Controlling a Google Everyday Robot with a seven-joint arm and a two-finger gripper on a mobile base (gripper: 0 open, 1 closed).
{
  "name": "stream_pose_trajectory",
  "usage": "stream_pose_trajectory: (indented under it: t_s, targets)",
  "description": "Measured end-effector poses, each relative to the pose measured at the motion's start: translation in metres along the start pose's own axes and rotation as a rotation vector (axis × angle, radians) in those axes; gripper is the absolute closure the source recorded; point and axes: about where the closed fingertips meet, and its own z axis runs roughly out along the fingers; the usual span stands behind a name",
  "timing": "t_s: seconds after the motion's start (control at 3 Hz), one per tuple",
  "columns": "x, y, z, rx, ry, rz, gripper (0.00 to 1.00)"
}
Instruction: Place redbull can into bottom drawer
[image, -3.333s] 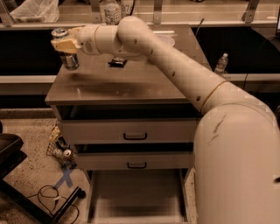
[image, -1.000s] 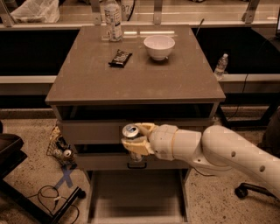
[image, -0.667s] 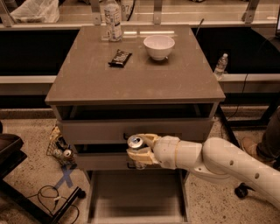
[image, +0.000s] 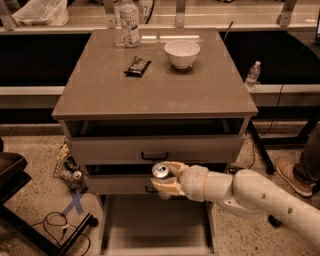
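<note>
The redbull can (image: 160, 171) shows mostly as its shiny silver top, held upright in my gripper (image: 167, 181), whose tan fingers are shut around it. The gripper sits in front of the middle drawer front, just above the back edge of the open bottom drawer (image: 155, 227). That drawer is a wide grey tray pulled out at the cabinet's foot, its floor bare. My white arm reaches in from the lower right.
On the cabinet top (image: 100, 95) stand a white bowl (image: 182, 53), a dark snack bar (image: 137, 65) and a clear plastic bottle (image: 129, 22). Two grey drawer fronts with black handles (image: 154, 156) are above the open drawer. Cables and clutter lie on the floor at left (image: 70, 172). A shoe (image: 295, 176) is at right.
My arm has carried the can from the cabinet top's left edge down in front of the drawers. Over the last second it sank lower and slightly right, toward the open bottom drawer.
</note>
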Motion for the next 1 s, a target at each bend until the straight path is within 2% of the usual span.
stream_pose_trajectory:
  t_s: [0.33,0.67,1.0]
  targets:
    - [0.037,-0.003,0.006,0.028,0.014,0.054,1.00]
    - [0.089,-0.002,0.010,0.030,0.002,0.064,1.00]
    - [0.146,0.006,0.014,-0.001,-0.056,0.034,1.00]
